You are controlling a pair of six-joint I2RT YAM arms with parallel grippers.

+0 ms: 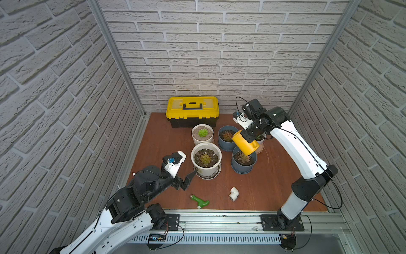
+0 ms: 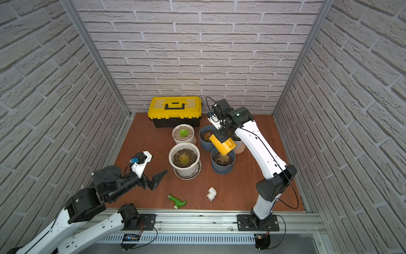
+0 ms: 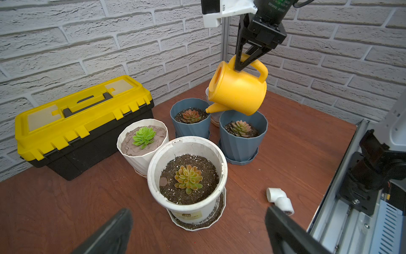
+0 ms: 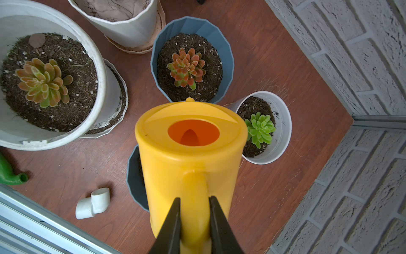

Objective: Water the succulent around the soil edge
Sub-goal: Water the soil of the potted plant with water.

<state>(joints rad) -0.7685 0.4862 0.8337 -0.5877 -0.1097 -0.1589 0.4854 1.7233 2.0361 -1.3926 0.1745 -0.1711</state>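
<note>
The right end effector (image 4: pixel 194 199) is closed narrowly on the handle of the yellow watering can (image 4: pixel 189 158), with one black finger on each side of the handle loop. It holds the can in the air, clear of the desk (image 1: pixel 274 176). The can is tipped forward, and its round filler hole faces the right wrist camera. Its spout (image 3: pixel 214 108) slants down and ends at the rim of the rear blue pot (image 3: pixel 191 132) on the can's side, over the edge of the dark soil (image 4: pixel 169 92) and not over the plant. The reddish succulent (image 4: pixel 186 67) sits in the middle of that soil, apart from the spout tip. I cannot tell whether water is coming out.

The can's body hangs above the front blue pot (image 3: pixel 241 145), which stands on a blue saucer; in the right wrist view the can hides most of this pot. A small white pot (image 4: pixel 283 123) with a bright green plant stands just beside the can, toward the corner of the walls.

The left end effector (image 2: pixel 158 179) has its jaws spread wide and holds nothing. It hovers high over the desk just beside the large white pot (image 3: pixel 153 187) and points toward it. That pot holds a green and orange plant in dark soil and stands on a white saucer. Just behind it is a ribbed white pot (image 3: pixel 140 158) with pale cracked soil, and behind that a yellow and black toolbox (image 1: pixel 192 110) stands against the back wall.

Near the front rail lie a green fitting (image 1: pixel 200 201) and a white pipe elbow (image 1: pixel 234 193), apart from each other and from the pots
</note>
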